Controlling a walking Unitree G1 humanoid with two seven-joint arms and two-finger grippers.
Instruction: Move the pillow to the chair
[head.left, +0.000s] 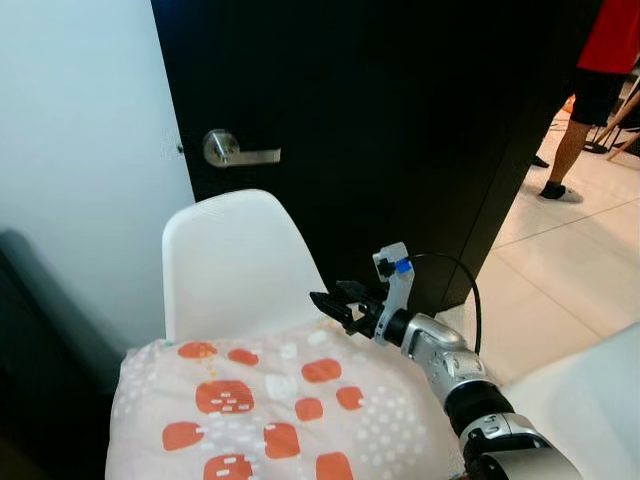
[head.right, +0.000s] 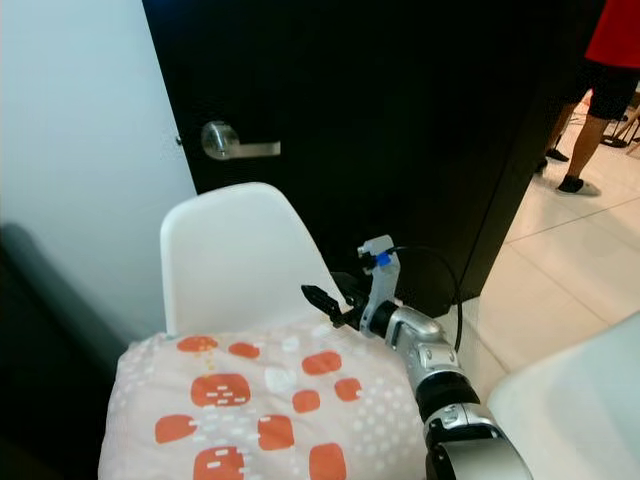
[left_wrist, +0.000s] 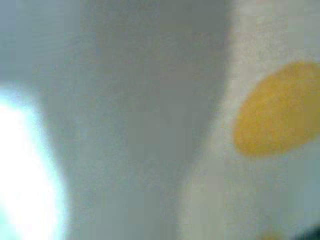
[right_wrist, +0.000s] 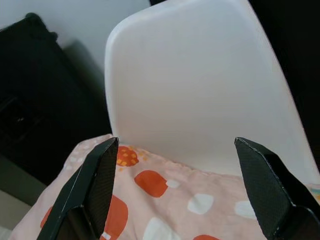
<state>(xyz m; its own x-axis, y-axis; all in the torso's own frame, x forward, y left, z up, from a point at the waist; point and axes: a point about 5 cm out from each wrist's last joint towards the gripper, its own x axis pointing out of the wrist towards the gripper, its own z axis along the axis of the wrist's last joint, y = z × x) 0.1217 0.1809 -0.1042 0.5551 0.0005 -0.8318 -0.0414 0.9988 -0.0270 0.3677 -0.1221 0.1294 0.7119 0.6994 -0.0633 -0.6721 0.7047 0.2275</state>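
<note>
Fingers (head.left: 335, 303) of the right gripper (head.left: 338, 308) are being held wide apart, gripping nothing, just above the pillow (head.left: 270, 410), which is lying on the chair (head.left: 235, 260). Left wrist view: blurred fabric; left gripper state cannot be told. Right wrist view: 2 fingers are framing the backrest. Risk: the overhanging pillow may be dragged off while the arm is being withdrawn.

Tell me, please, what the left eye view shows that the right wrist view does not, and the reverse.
The left eye view alone shows the door handle, the black door, the right arm, and a person's legs on the tiled floor. The right wrist view alone shows the right gripper from behind, fingers spread wide, and a dark object beside the chair. Both show the white chair and the pillow on it.
</note>
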